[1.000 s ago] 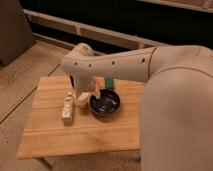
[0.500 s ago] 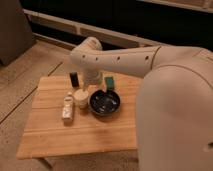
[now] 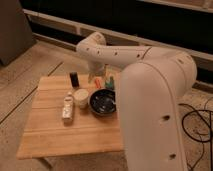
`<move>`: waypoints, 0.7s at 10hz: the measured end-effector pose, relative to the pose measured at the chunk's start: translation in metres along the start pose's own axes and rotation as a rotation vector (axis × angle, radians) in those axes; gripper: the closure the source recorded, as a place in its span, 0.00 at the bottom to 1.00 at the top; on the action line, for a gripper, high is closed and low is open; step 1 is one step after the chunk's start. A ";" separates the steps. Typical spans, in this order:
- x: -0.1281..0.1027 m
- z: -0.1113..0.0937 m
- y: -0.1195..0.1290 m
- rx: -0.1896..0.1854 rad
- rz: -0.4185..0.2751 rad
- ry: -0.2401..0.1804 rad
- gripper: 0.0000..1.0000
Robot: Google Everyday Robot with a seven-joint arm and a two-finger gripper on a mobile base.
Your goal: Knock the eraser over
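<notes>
The eraser [image 3: 74, 79] is a small black block standing upright on the far left part of the wooden table [image 3: 55, 135]. A small white cup [image 3: 81, 97] sits just in front of it. My gripper [image 3: 96, 76] hangs down from the white arm over the table's far edge, a little right of the eraser and apart from it. The arm's bulk hides the right side of the table.
A white bottle lies left of the cup. A round black bowl [image 3: 102, 103] sits right of the cup. A small green object [image 3: 110, 82] stands behind the bowl near the gripper. The floor drops away around the table edges.
The arm has swung to the right, away from the table's left side. The eraser, hidden by the arm one second ago, now shows and still stands upright.
</notes>
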 end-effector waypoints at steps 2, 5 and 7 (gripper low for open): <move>-0.029 0.008 0.011 -0.018 -0.024 -0.008 0.35; -0.037 0.011 0.013 -0.023 -0.032 -0.009 0.35; -0.037 0.011 0.013 -0.026 -0.030 -0.007 0.35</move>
